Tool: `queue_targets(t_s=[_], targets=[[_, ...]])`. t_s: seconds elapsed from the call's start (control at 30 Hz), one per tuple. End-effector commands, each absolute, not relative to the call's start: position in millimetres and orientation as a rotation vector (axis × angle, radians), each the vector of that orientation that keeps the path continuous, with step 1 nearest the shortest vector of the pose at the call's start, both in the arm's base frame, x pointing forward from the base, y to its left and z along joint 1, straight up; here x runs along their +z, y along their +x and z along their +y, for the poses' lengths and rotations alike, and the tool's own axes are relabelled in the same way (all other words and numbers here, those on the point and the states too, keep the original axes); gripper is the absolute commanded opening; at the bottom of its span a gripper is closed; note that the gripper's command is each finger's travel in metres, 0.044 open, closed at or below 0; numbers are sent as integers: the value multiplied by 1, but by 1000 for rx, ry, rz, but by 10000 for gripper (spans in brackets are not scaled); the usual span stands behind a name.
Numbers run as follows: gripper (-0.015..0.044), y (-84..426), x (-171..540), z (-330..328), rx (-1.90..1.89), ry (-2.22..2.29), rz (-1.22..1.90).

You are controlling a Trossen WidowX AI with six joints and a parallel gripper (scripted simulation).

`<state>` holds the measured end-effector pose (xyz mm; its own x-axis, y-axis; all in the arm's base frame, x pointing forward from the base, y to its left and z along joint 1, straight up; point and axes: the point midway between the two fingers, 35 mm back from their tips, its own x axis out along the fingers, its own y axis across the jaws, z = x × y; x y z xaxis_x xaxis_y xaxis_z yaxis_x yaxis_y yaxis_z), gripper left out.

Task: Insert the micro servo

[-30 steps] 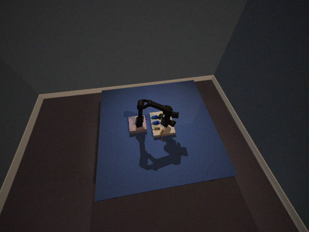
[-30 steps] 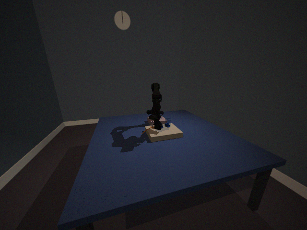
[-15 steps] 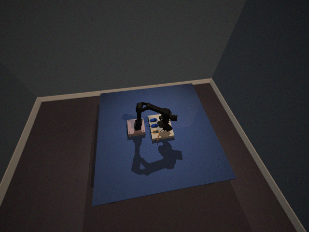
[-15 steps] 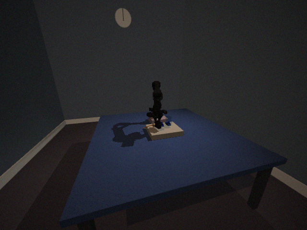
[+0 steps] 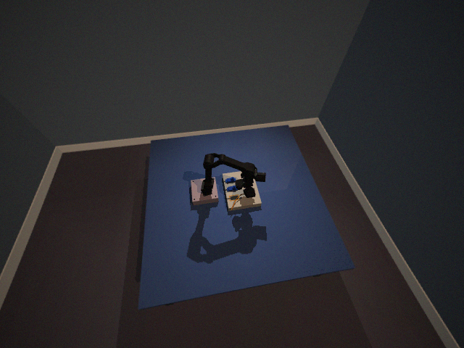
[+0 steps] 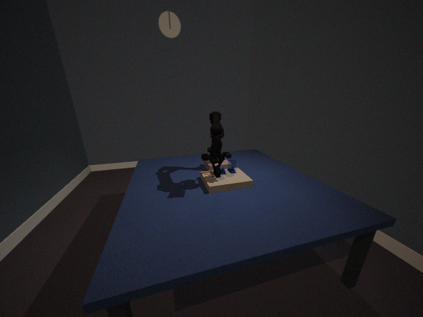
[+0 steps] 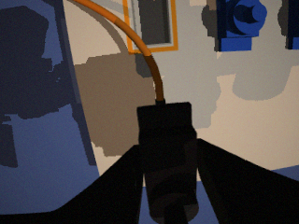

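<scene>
Gripper (image 5: 249, 192) (image 6: 217, 174) (image 7: 167, 148) clamps dark servo (image 7: 165, 123); body looks light, rigid, best pinched by its sides; orange cable (image 5: 235, 202) (image 6: 205, 172) (image 7: 135, 37) likely limp, snag-prone

A black robot arm (image 5: 234, 163) (image 6: 215, 144) rises from its base, bends at the elbow and reaches outward, its wrist (image 5: 248, 175) angled downward. Its pincer (image 5: 249, 192) (image 6: 217, 173) (image 7: 167, 148) points down over the bench, the two dark fingers closed on an object between them, short of fully shut.
</scene>
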<state>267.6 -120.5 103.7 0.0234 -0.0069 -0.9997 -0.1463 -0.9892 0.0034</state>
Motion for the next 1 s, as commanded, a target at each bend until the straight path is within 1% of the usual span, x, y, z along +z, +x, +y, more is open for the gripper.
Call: queue_targets(t_s=[0.0,0.67,0.97], targets=[[0,257,104,-119,2119,-2172,176],[0,166,102,-106,2127,-2163,175],[0,164,95,-105,2128,-2163,175]])
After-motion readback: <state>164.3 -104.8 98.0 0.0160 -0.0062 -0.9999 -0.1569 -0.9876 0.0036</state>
